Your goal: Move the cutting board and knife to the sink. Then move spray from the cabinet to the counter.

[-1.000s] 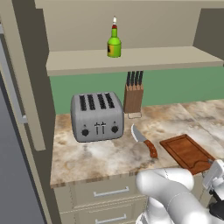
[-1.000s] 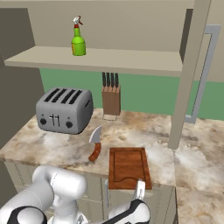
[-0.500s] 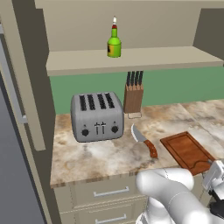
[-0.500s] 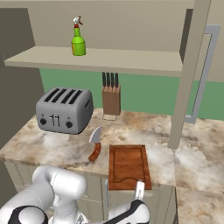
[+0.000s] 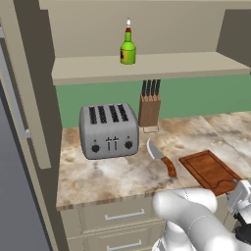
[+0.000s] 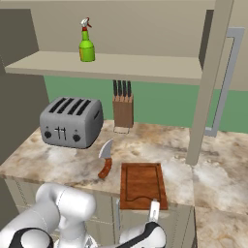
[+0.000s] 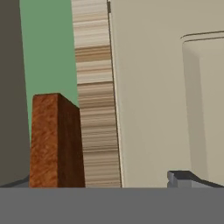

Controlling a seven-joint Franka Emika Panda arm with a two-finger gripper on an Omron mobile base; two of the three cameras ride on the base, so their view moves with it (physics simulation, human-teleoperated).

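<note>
The reddish-brown cutting board [image 5: 210, 169] [image 6: 141, 184] lies flat at the counter's [image 5: 112, 174] front edge. The knife [image 5: 162, 157] [image 6: 105, 160] rests just left of it, blade pointing towards the wall. Low in front of the counter, at the board's front edge, my gripper [image 6: 153, 213] [image 5: 241, 195] stands open. In the hand view its fingertips [image 7: 183, 177] are wide apart, with the board's edge [image 7: 57, 140] standing between them and the striped counter edge [image 7: 96, 109] beside it. The green spray [image 5: 128, 46] [image 6: 86, 44] stands on the cabinet shelf [image 5: 157, 66]. The sink is out of view.
A grey toaster [image 5: 109, 130] [image 6: 71, 121] sits at the counter's left. A wooden knife block [image 5: 149, 105] [image 6: 123, 107] stands against the green wall. An open cabinet door [image 6: 213, 77] with a grey bar handle [image 6: 227, 82] hangs right of the board. Beige drawer fronts [image 5: 117, 215] lie below.
</note>
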